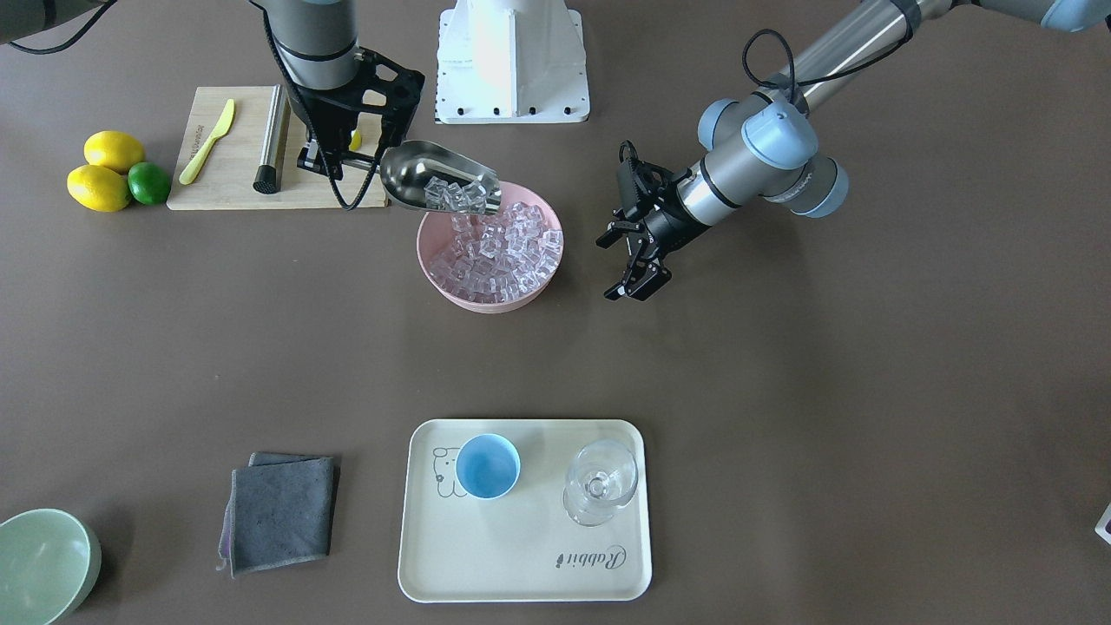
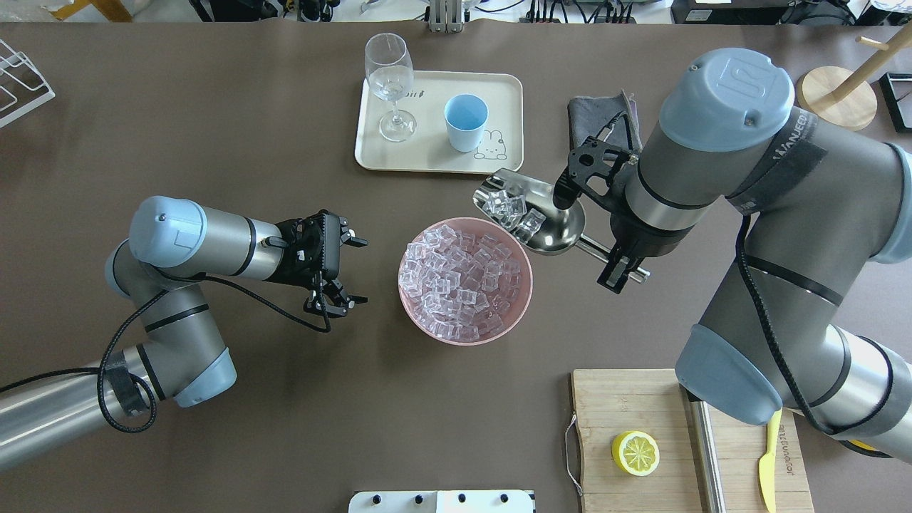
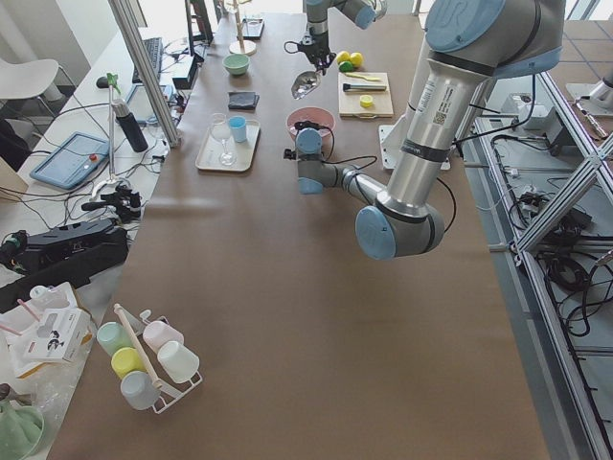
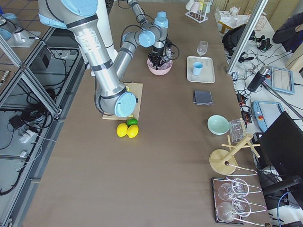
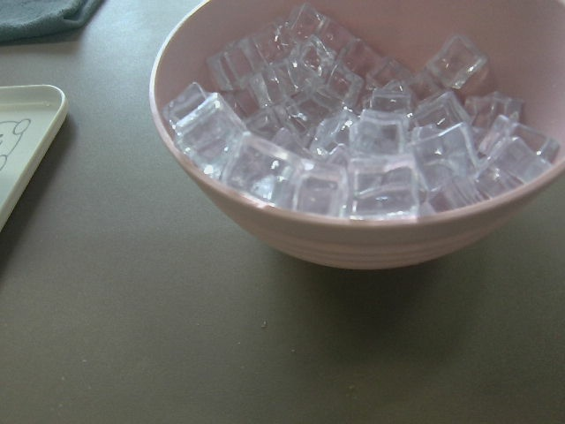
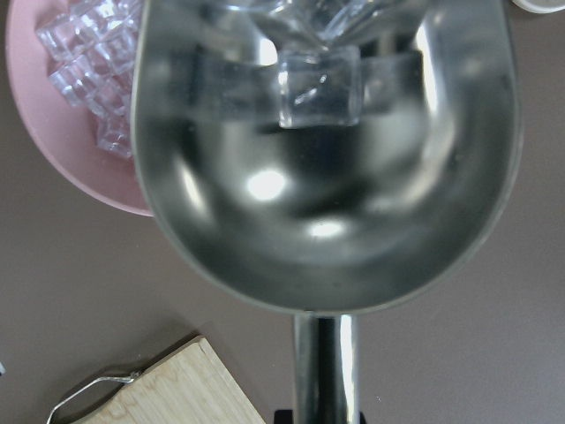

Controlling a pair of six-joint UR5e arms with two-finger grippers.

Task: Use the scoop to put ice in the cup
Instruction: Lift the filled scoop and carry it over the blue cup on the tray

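My right gripper (image 2: 621,273) is shut on the thin handle of the steel scoop (image 2: 545,222). It holds the scoop raised over the right rim of the pink bowl (image 2: 456,340). Several ice cubes (image 2: 507,208) lie in the scoop's trough, also seen in the front view (image 1: 456,196) and the right wrist view (image 6: 320,87). The bowl (image 1: 425,260) is heaped with ice (image 5: 353,150). The light-blue cup (image 1: 488,466) stands empty on a cream tray (image 1: 521,555). My left gripper (image 2: 360,272) is open and empty, left of the bowl.
A clear stemmed glass (image 1: 601,482) stands on the tray beside the cup. A grey cloth (image 1: 282,512) and a green bowl (image 1: 43,564) lie near the front edge. A cutting board (image 1: 234,187) holds a steel cylinder (image 1: 271,139) and a yellow knife (image 1: 208,141). Lemons (image 1: 100,187) lie beside it.
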